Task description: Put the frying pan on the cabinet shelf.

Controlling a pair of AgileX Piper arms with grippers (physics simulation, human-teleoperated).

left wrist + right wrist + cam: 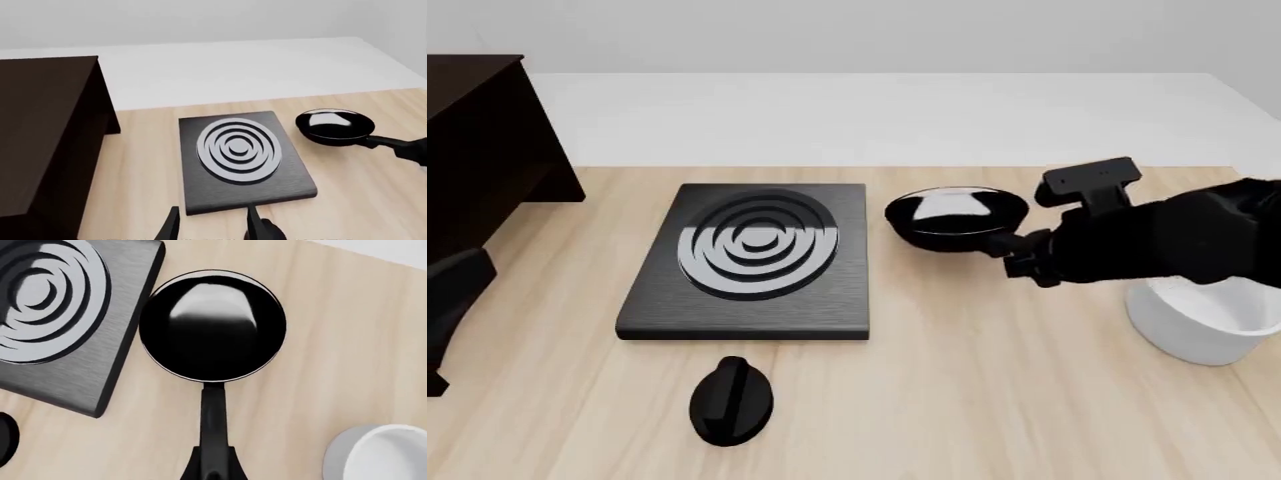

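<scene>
The right gripper (213, 467) is pinching the pan's (212, 325) handle near its far end, presumably so the pan can be lifted level. The pan is sitting on the table (988, 400), just right of the ringed plate (754, 260) and near the white bowl (1208, 325). The left gripper (210, 227) is hanging spread and empty left of the plate, near the cabinet. The cabinet (474, 150) is standing far left, cut off by the frame; its shelf is not showing. The handle's loop is hidden.
</scene>
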